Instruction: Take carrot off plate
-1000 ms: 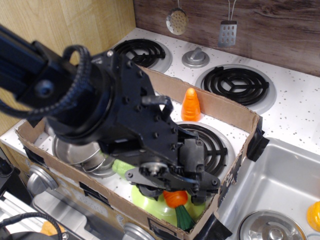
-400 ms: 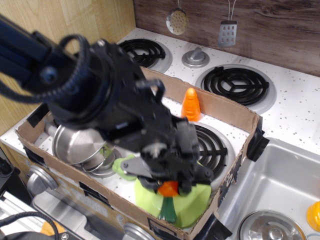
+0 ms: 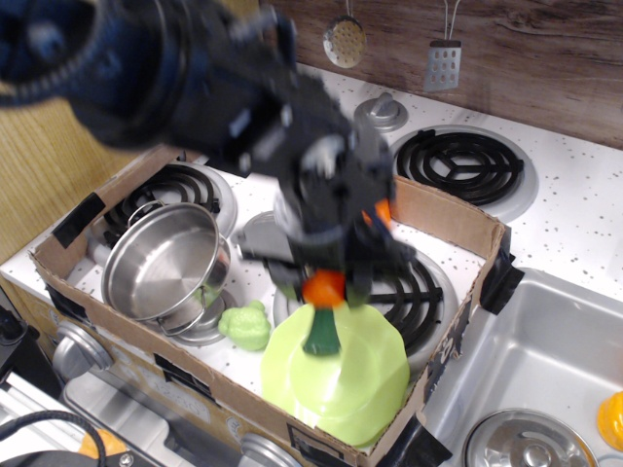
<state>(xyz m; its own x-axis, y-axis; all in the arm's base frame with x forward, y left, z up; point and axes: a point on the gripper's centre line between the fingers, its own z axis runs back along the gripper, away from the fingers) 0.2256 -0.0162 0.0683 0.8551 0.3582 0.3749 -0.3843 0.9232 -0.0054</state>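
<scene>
two carrots (image 3: 324,302), one plate (image 3: 336,370) — one pot (image 3: 161,261)

A glossy orange carrot (image 3: 324,290) with a dark green stem end hangs in a black gripper (image 3: 329,277). Below it sits a plain lime-green plate (image 3: 336,375). A pale green bumpy toy vegetable (image 3: 245,326) lies beside a shiny silver pot (image 3: 163,260). The stovetop (image 3: 574,209) is white with dark speckles and black coil burners (image 3: 458,161). Brown cardboard walls (image 3: 443,216) surround the plate. The backsplash (image 3: 545,58) is dark brown wood grain.
</scene>
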